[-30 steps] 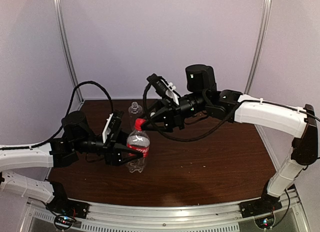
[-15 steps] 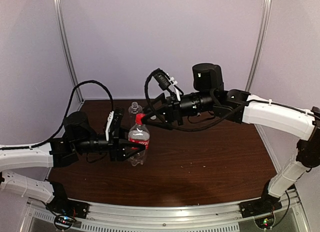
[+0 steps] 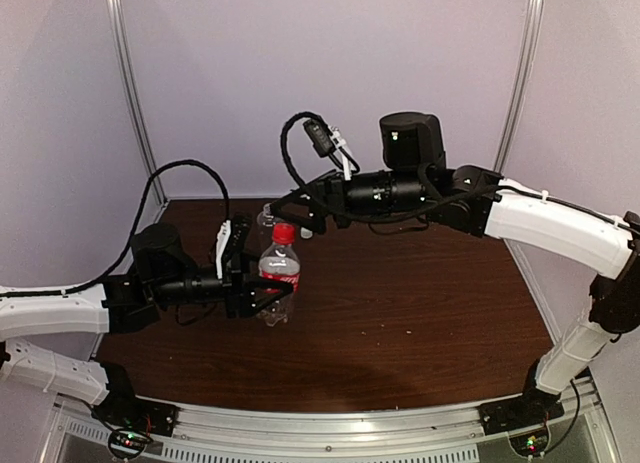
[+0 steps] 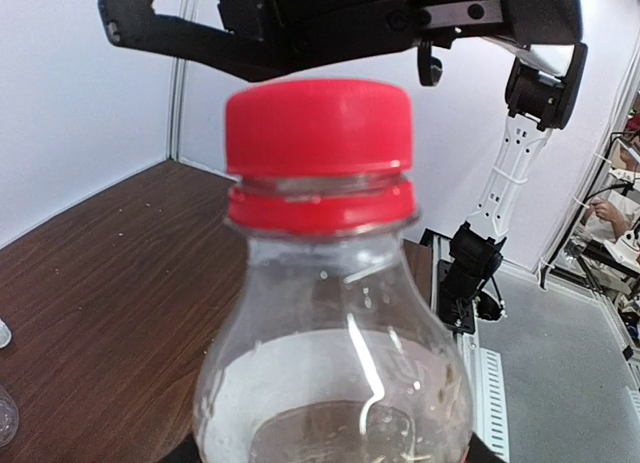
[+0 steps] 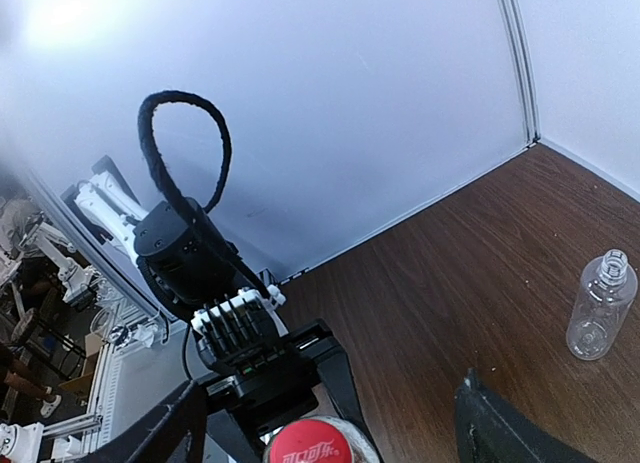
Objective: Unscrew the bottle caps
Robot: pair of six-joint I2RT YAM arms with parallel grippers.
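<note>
The red-label bottle [image 3: 278,283] is upright, with my left gripper [image 3: 262,295] shut on its lower body. Its red cap [image 3: 285,233] sits on the neck. In the left wrist view the bottle [image 4: 335,363] fills the frame, and the red cap [image 4: 318,133] is just under the right fingers [image 4: 200,43]. My right gripper [image 3: 291,219] hovers open above and slightly behind the cap, not touching it. The right wrist view looks out across the table, with the cap [image 5: 318,445] at the bottom edge between its spread fingers [image 5: 165,433]. The plain bottle [image 5: 600,305] stands capless on the table.
The plain bottle [image 3: 267,219] stands at the back of the brown table [image 3: 420,323], just behind the held bottle and under the right gripper. Pale walls close the table at the back and on both sides.
My right gripper has opened, let go of the red cap and risen slightly above it. The left gripper has brought the bottle more upright and a little to the right.
</note>
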